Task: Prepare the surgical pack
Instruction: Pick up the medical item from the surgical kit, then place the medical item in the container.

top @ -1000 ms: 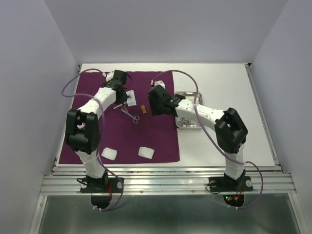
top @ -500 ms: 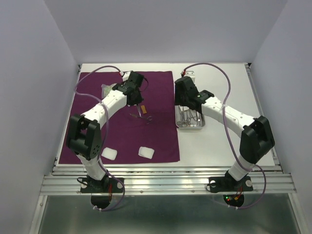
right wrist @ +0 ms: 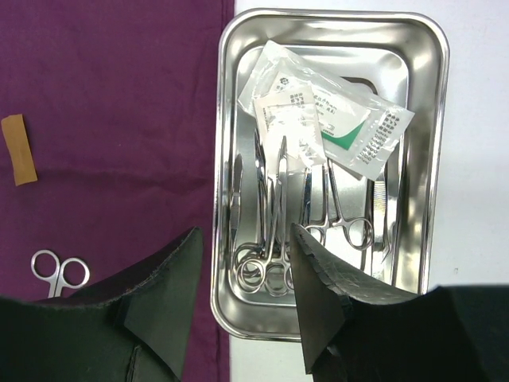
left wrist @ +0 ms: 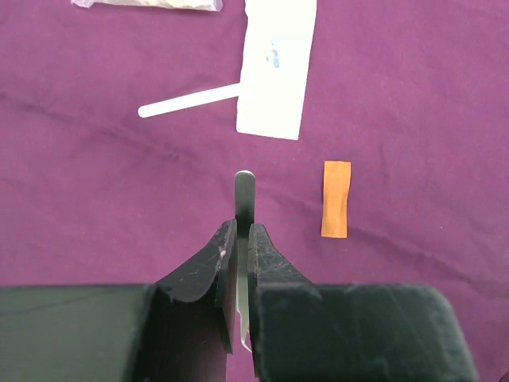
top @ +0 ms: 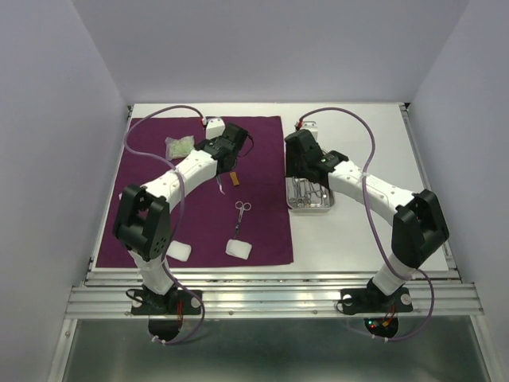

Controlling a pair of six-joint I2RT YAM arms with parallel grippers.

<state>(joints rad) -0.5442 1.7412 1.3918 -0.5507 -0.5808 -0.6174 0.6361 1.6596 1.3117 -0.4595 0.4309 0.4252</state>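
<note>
Firstly, the purple drape (top: 151,207) is seen spread flat over the nine o'clock half of the table (top: 342,239). On it, a greenish packet (top: 179,146) lies toward eleven o'clock, and two white gauze pads (top: 179,251) are placed near its six o'clock edge. The left gripper (left wrist: 241,231) is held over the drape, its jaws pressed together on a flat steel tool (left wrist: 245,191). A white paper packet (left wrist: 276,68) is seen at twelve o'clock from it, and an orange strip (left wrist: 335,199) at two o'clock. Small scissors (top: 241,208) are laid apart, toward five o'clock on the drape. Just beside the drape's three o'clock edge the steel tray (right wrist: 436,119) is placed, with forceps (right wrist: 274,239) and sealed packets (right wrist: 318,111) inside. The right gripper (right wrist: 245,235) is held over it, jaws spread apart.
</note>
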